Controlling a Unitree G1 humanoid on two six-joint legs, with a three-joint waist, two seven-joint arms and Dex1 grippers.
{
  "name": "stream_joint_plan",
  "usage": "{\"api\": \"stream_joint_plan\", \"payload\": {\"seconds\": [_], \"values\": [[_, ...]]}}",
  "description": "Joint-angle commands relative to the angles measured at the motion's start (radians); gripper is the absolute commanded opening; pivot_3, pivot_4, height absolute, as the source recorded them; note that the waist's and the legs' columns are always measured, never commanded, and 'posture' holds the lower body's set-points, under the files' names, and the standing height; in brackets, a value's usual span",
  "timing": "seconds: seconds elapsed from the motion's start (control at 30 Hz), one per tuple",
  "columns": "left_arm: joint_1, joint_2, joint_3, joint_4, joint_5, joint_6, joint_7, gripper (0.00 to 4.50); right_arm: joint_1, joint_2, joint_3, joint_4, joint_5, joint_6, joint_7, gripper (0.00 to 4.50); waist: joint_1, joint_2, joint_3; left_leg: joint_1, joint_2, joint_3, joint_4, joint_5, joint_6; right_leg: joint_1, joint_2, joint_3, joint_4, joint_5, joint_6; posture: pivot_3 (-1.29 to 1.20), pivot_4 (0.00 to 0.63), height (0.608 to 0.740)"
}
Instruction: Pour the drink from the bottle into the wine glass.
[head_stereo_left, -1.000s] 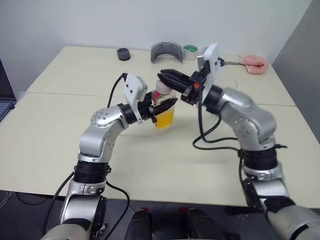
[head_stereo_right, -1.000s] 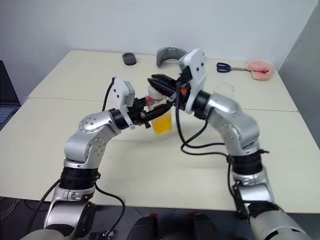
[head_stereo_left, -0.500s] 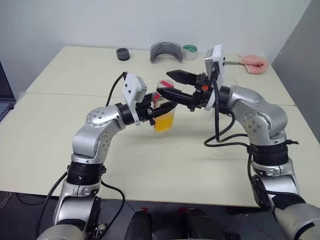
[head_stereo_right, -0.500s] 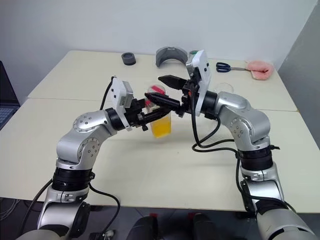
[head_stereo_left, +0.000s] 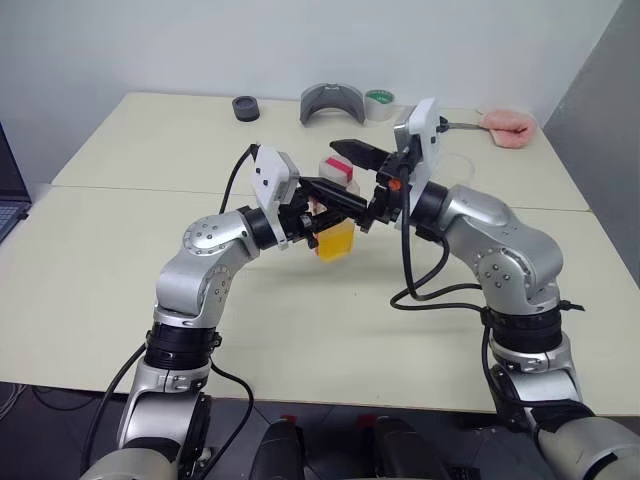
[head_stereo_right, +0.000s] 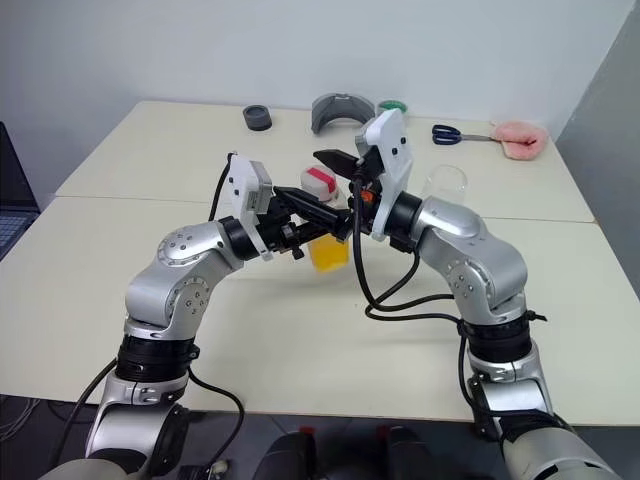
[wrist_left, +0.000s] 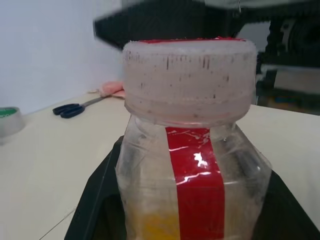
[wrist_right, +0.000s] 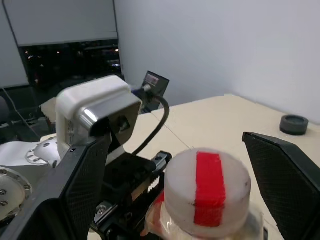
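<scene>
Bottle (head_stereo_left: 335, 225) in left hand (head_stereo_left: 312, 218), right hand (head_stereo_left: 348, 176) now spread open

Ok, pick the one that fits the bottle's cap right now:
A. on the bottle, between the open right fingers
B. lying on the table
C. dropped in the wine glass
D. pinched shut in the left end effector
A: the cap sits on the bottle, with the right end effector spread open around it.

Bottle (wrist_left: 192, 150) btm cut off

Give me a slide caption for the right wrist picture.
Open right fingers straddle the capped bottle, held by the left fingers.
</scene>
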Motion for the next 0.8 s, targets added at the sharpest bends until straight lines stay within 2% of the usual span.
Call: {"api": "stream_joint_plan", "payload": {"seconds": [0.03, 0.4, 0.5, 0.7, 0.8], "values": [[-0.041, -0.02, 0.011, 0.004, 0.029, -0.056, 0.051, 1.95, -0.002, 0.011, 0.005, -0.055, -0.023, -0.024, -0.038, 4.47, 0.0, 0.0, 0.0, 0.0, 0.0, 0.0, 0.0, 0.0, 0.0, 0.0, 0.0, 0.0, 0.0, 0.0, 0.0, 0.0, 0.15, 0.74], [-0.033, -0.031, -0.002, -0.001, 0.035, -0.064, 0.052, 1.95, -0.017, 0.047, 0.0, -0.031, -0.045, -0.041, -0.068, 4.47, -0.001, 0.0, 0.0, 0.0, 0.0, 0.0, 0.0, 0.0, 0.0, 0.0, 0.0, 0.0, 0.0, 0.0, 0.0, 0.0, 0.15, 0.74], [-0.04, -0.026, 0.0, 0.006, 0.035, -0.067, 0.047, 1.95, -0.017, 0.052, 0.0, -0.029, -0.044, -0.041, -0.068, 3.9, 0.0, 0.0, 0.0, 0.0, 0.0, 0.0, 0.0, 0.0, 0.0, 0.0, 0.0, 0.0, 0.0, 0.0, 0.0, 0.0, 0.15, 0.74], [-0.036, -0.026, -0.002, -0.004, 0.025, -0.06, 0.035, 1.95, -0.019, 0.053, -0.005, -0.025, -0.044, -0.042, -0.055, 1.86, -0.001, 0.0, 0.0, 0.0, 0.0, 0.0, 0.0, 0.0, 0.0, 0.0, 0.0, 0.0, 0.0, 0.0, 0.0, 0.0, 0.15, 0.74], [-0.03, -0.021, -0.007, -0.033, 0.002, -0.035, 0.018, 1.95, -0.02, 0.044, -0.012, -0.023, -0.029, -0.035, -0.036, 1.82, -0.001, 0.0, 0.0, 0.0, 0.0, 0.0, 0.0, 0.0, 0.0, 0.0, 0.0, 0.0, 0.0, 0.0, 0.0, 0.0, 0.15, 0.74]]}}
